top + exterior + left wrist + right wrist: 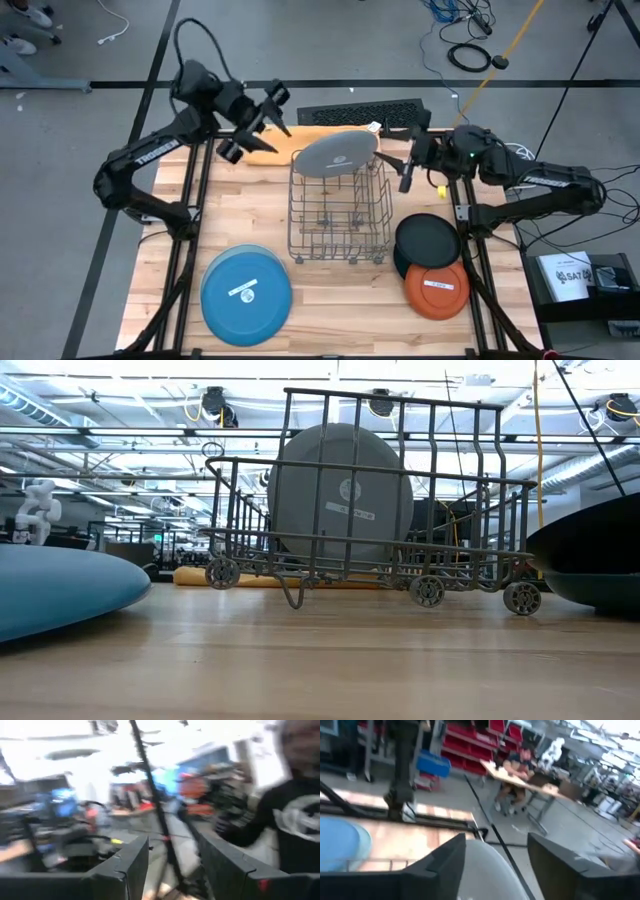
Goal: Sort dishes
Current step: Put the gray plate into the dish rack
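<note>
Plates lie nearest the table's front edge: a large blue plate (246, 291) flat at the front left, a white sticker on its face, and an orange plate (437, 290) at the front right, also stickered, its rim overlapped by a black plate (427, 240) just behind it. In the low view the blue plate (60, 590) bulges in from one side and the black plate (590, 555) from the other.

Mid-table stands the wire rack (340, 215). A large grey plate (335, 154) stands on edge in its far end, tilted back, a small round mark and a pale label on its face; from the low view the grey plate (340, 495) shows through the rack's wires.

Past the rack, the right gripper (396, 163) is just beside the grey plate's edge, its fingers parted and holding nothing; its wrist view shows the pale plate (485, 870) between the dark fingers (445, 862). The left gripper (270, 117) is raised over the far left corner above an orange cloth (268, 150), jaws apart and empty.
</note>
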